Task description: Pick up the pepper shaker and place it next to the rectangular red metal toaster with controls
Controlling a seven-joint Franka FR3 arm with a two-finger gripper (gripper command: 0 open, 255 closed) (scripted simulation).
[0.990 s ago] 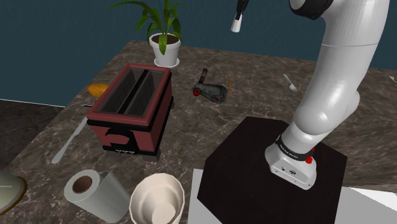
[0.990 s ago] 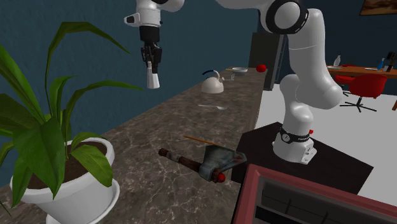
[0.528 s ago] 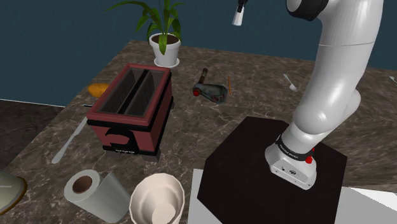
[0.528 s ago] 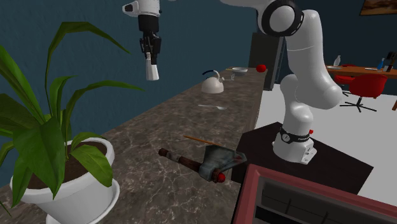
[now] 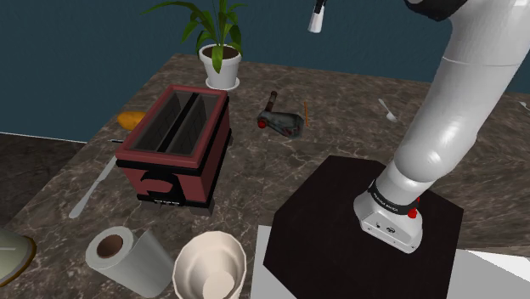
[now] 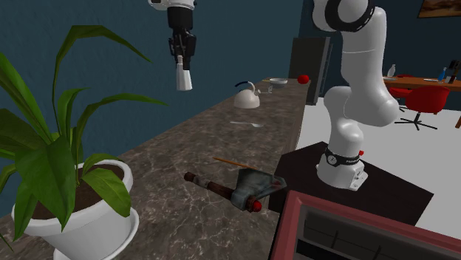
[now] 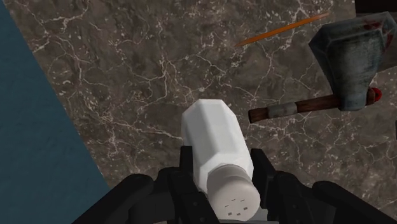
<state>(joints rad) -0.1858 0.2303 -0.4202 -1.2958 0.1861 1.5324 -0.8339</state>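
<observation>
The end effector (image 6: pixel 182 60) pinches the white pepper shaker (image 7: pixel 215 143) near its cap, high above the dark veined counter (image 5: pixel 340 102), about 2 o'clock from the red toaster (image 5: pixel 174 144) in the shoulder view.

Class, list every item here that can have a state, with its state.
pepper shaker: clasped, held in the air
gripper: shut on the pepper shaker
toaster: upright, both slots empty
paper roll: standing on its end
potted plant: upright
</observation>
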